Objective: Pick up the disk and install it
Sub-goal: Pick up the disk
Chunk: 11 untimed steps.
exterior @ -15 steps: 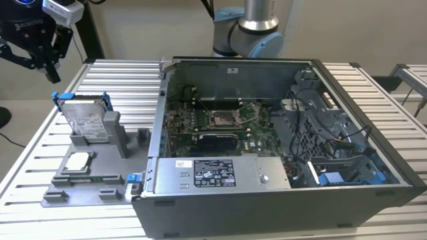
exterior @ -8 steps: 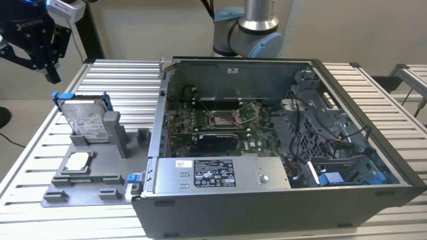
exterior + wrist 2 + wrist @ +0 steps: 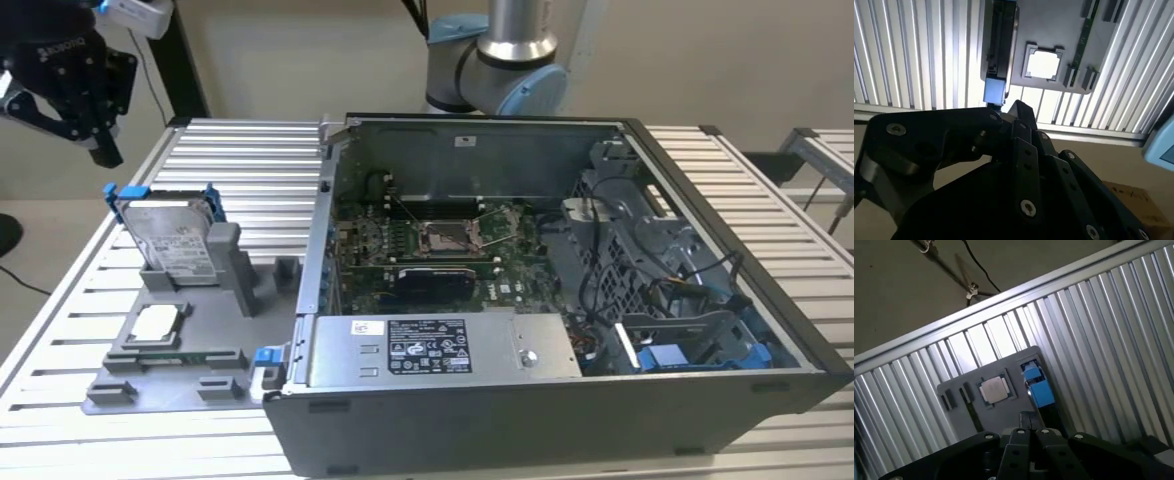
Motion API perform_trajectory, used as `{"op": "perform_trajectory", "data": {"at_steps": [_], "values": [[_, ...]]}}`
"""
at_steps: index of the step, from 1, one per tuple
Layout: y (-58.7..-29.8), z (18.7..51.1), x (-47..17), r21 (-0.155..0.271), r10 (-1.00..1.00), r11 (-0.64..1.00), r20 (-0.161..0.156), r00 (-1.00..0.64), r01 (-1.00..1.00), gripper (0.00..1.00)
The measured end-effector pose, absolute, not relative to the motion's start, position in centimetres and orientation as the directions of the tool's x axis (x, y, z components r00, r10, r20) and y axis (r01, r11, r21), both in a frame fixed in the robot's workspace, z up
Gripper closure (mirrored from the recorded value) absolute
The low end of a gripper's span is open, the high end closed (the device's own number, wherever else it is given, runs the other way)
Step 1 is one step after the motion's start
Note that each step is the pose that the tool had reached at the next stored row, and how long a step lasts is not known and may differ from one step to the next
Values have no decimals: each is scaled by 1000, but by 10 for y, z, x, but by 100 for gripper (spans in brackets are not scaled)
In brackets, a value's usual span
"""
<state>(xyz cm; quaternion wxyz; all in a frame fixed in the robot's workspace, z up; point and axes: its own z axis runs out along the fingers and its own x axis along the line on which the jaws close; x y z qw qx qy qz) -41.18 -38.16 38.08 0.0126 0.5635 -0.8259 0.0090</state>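
Observation:
The disk (image 3: 174, 240), silver-grey with a white label and a blue carrier bracket, stands upright in a grey holder on the exterior view's left. My black gripper (image 3: 104, 152) hangs above it and slightly further left, well apart from it. The fingers are shut with nothing between them. In the second wrist view the gripper (image 3: 1016, 107) points toward the disk (image 3: 1001, 40), seen edge-on with its blue bracket end. In the first wrist view the gripper (image 3: 1025, 416) sits just short of the blue bracket of the disk (image 3: 1038, 385).
A small square silver chip (image 3: 158, 325) lies on the grey fixture plate (image 3: 174, 385). The open computer case (image 3: 561, 300) fills the middle, with a grey box (image 3: 427, 350) bearing a sticker and a blue-trimmed bay (image 3: 681, 355). Everything rests on a slatted aluminium table (image 3: 240, 160).

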Motion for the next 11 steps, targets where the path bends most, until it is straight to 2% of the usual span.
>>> {"op": "perform_trajectory", "data": {"at_steps": [6, 11], "values": [[-382, 380, -412, -4, -965, 262, 28, -262, -965, 100], [-382, 380, -412, -6, -982, 190, 13, -191, -982, 100]]}}
